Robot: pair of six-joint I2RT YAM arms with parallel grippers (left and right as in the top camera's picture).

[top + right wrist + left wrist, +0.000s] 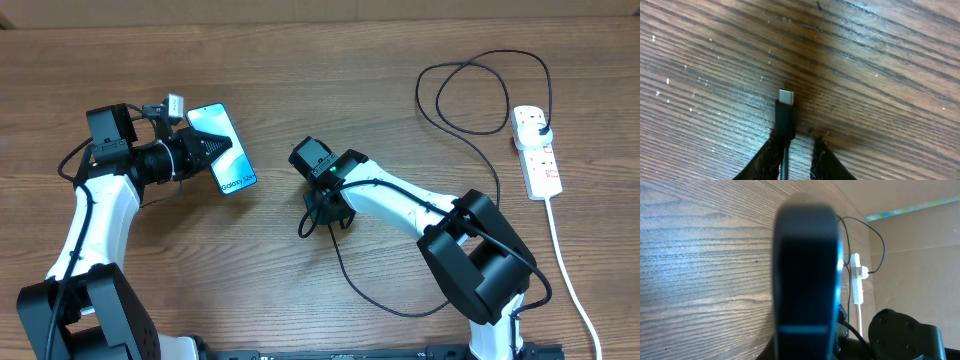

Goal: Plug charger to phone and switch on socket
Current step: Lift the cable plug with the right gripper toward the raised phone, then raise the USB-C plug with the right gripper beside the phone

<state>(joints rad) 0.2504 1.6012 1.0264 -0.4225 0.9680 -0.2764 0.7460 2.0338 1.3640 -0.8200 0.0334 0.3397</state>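
Left gripper is clamped tight on the phone, which sits tilted with its blue screen facing up. Right gripper has its jaws slightly apart around the charger tip, which lies on the table touching one jaw, with a gap on its other side.

The wood-grain counter carries the white socket at the far right, its white cord trailing nearer. The black charger loops across the right half, its tip flat on the wood.
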